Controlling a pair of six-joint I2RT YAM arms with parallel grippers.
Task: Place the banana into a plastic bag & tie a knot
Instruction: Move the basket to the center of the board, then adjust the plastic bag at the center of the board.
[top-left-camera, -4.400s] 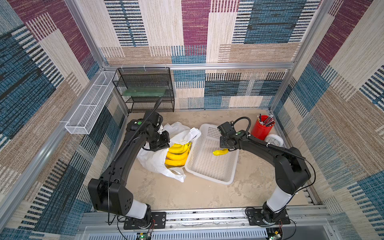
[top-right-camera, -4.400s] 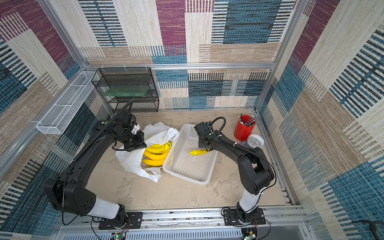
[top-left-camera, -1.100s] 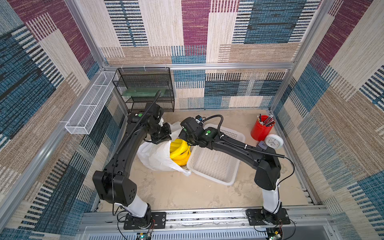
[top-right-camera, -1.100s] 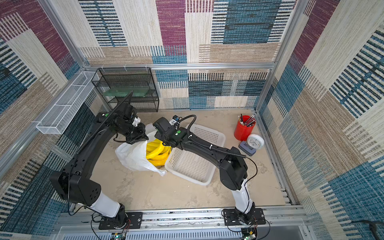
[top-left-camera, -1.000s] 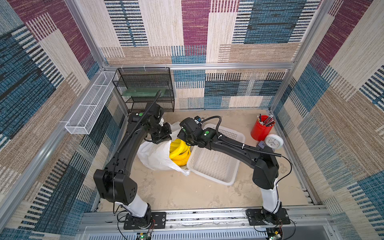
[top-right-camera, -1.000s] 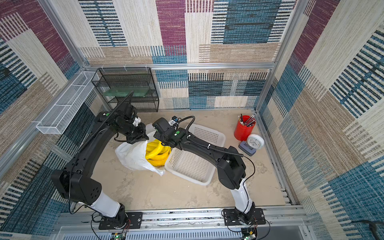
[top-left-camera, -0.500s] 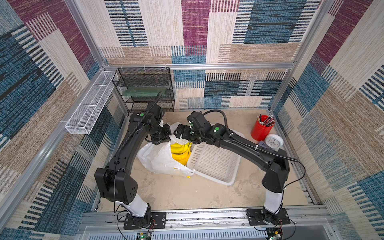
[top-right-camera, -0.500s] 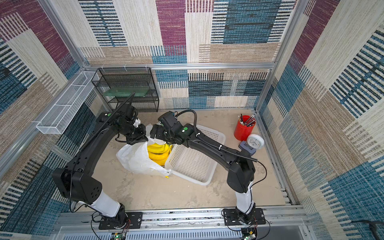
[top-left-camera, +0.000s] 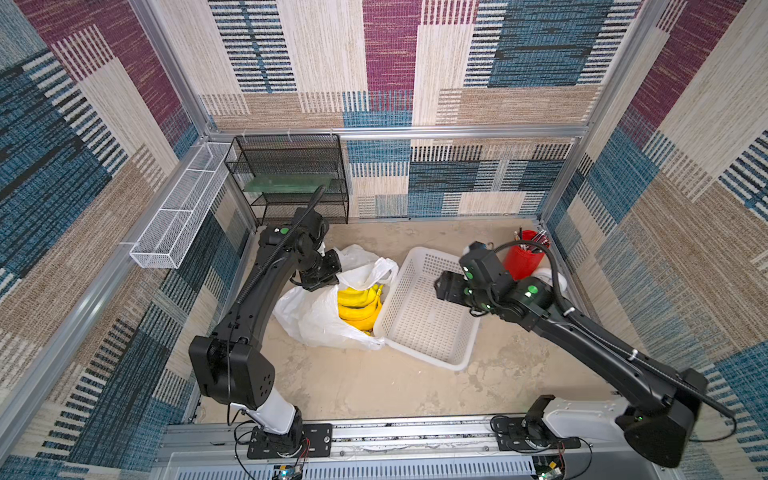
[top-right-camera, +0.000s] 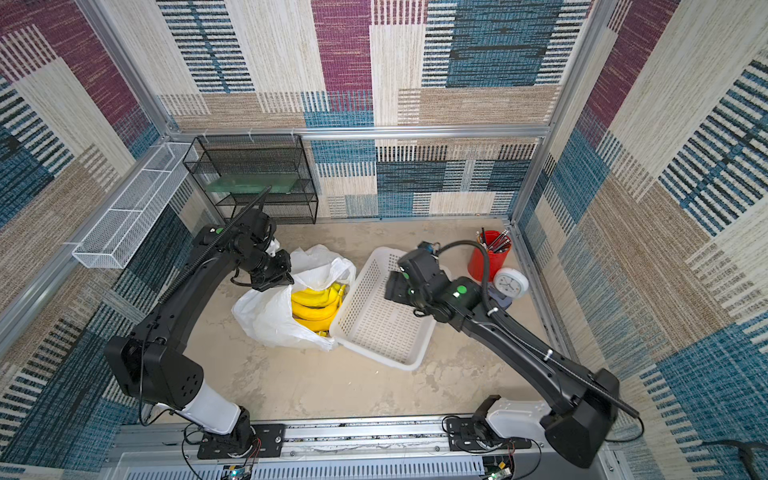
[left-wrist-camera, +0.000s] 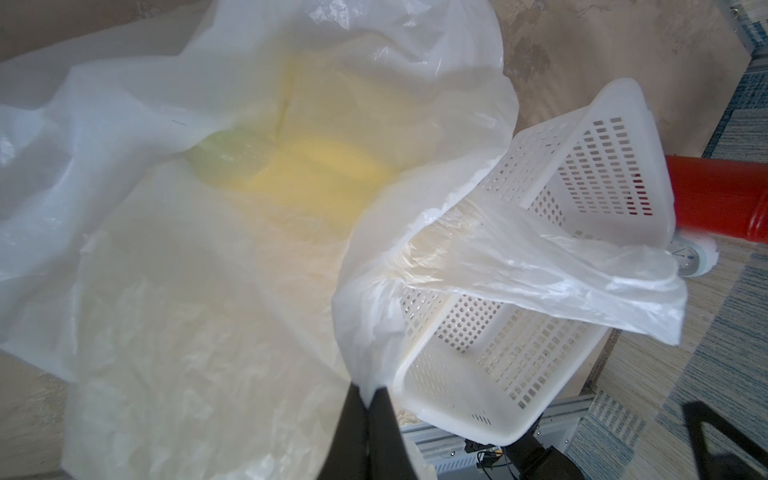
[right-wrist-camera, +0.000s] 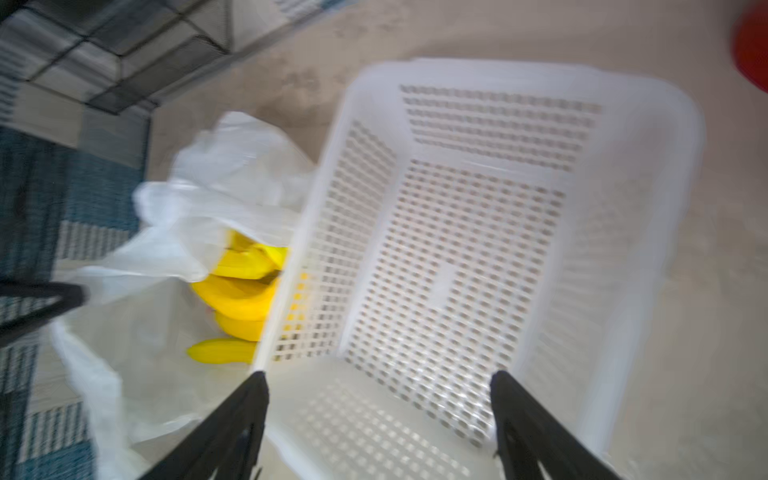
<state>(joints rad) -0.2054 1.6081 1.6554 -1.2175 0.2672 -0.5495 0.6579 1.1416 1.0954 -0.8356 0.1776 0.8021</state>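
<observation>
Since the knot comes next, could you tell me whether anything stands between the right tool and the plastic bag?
Only the white basket: the right tool hangs open above it, and its side wall next to the plastic bag stands low between them.

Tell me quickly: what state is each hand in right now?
Left hand: closed, pinching the plastic bag.
Right hand: open, empty, above the basket.

Both top views look steeply down from high above the front rail (top-left-camera: 395, 432), taking in the left arm (top-left-camera: 255, 299), the right arm (top-left-camera: 590, 345), the whole desk (top-left-camera: 374, 386) and three patterned walls (top-left-camera: 415, 62); they share nearly everything; the left wrist camera sits close behind the left gripper (left-wrist-camera: 368, 390), facing the plastic bag (left-wrist-camera: 187, 270) and white basket (left-wrist-camera: 582, 166); the right wrist camera, blurred, looks down past the right gripper (right-wrist-camera: 379, 376) into that same basket (right-wrist-camera: 478, 249).
</observation>
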